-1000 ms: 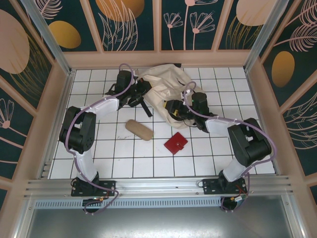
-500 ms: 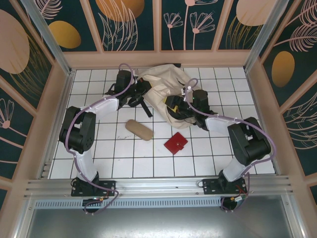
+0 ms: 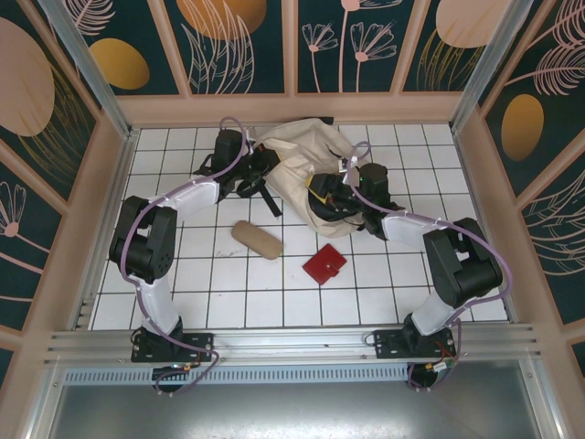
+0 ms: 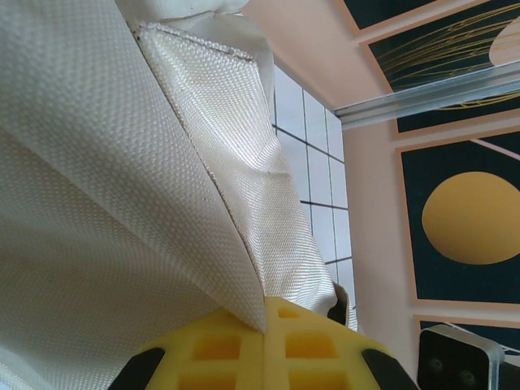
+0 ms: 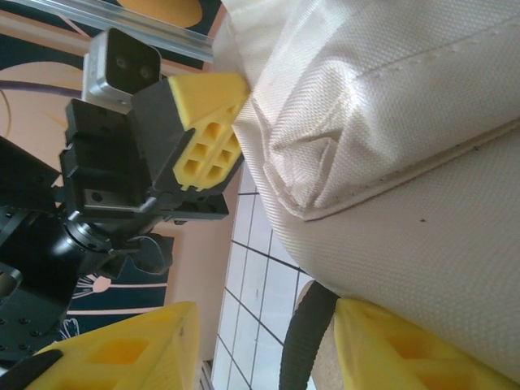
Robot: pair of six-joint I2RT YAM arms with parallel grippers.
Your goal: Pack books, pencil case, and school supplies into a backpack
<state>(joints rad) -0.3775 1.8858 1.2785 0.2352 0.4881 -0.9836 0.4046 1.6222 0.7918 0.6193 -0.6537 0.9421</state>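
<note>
Here, woven cream backpack (image 3: 297, 160), left gripper (image 4: 264, 317) pinching it, right gripper (image 5: 268, 325) parted.

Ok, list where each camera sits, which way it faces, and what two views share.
Top external: above and behind the bases, looking down on the table, the left arm and right arm reaching to the backpack; pencil case and red case lie nearer.
Left wrist: on the left arm, looking along the left fingers, shut on backpack fabric.
Right wrist: on the right arm, looking past the parted right fingers at the backpack.
Shared: top and right wrist both show the left fingers on the backpack.
</note>
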